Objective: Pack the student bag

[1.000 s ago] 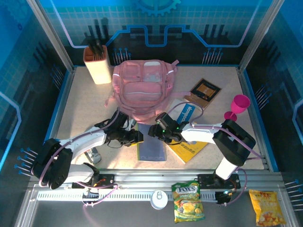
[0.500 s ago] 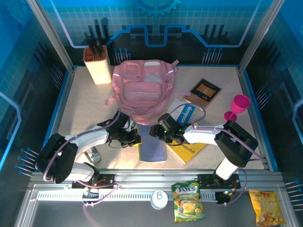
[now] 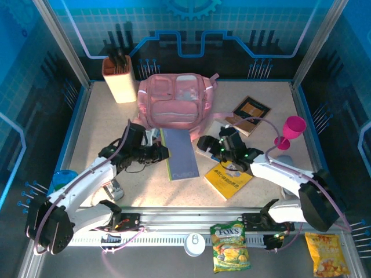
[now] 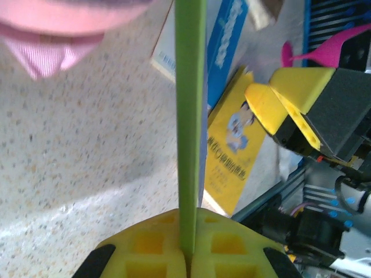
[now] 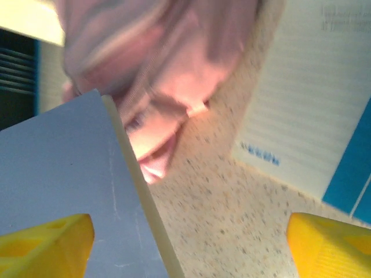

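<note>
Lying nearest, at 5 o'clock from the middle of the table (image 3: pixel 98 133), is a yellow booklet (image 3: pixel 230 176). Beyond it the left gripper (image 3: pixel 162 152) is clamped on the green edge of a grey-blue notebook (image 3: pixel 181 153) at its 9 o'clock; the right gripper (image 3: pixel 204 145), jaws spread wide, sits just beside the notebook's other edge. Farthest, at 12 o'clock, the pink student bag (image 3: pixel 174 107) rests, the notebook's far end reaching it.

"FOX'S" on the green snack packet (image 3: pixel 231 248), yellow book (image 3: pixel 229 178) cover print unreadable (too small)
</note>
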`<action>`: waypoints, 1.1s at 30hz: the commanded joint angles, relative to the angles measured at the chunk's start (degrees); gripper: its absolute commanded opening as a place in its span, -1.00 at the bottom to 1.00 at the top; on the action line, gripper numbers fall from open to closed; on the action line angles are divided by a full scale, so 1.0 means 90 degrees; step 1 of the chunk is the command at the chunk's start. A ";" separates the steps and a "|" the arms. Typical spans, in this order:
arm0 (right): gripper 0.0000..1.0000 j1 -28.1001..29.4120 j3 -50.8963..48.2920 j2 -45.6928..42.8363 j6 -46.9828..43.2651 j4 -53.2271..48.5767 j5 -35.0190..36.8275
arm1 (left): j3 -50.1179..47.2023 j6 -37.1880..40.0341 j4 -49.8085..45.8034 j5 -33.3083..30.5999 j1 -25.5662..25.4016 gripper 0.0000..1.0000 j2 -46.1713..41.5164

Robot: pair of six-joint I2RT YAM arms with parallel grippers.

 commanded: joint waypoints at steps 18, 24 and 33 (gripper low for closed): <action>0.94 -0.1136 -0.0119 0.0909 0.2297 0.3648 -0.2772 | 0.1983 -0.2726 0.3028 -0.0706 0.0551 -1.00 0.2015; 0.85 -0.1120 0.0180 0.1635 0.2880 0.4672 -0.2880 | 0.1819 -0.3413 0.3779 -0.0604 0.0551 -1.00 0.2264; 0.55 -0.1025 0.0300 0.2063 0.3444 0.5219 -0.2548 | 0.1659 -0.3569 0.3985 -0.0600 0.0551 -1.00 0.2257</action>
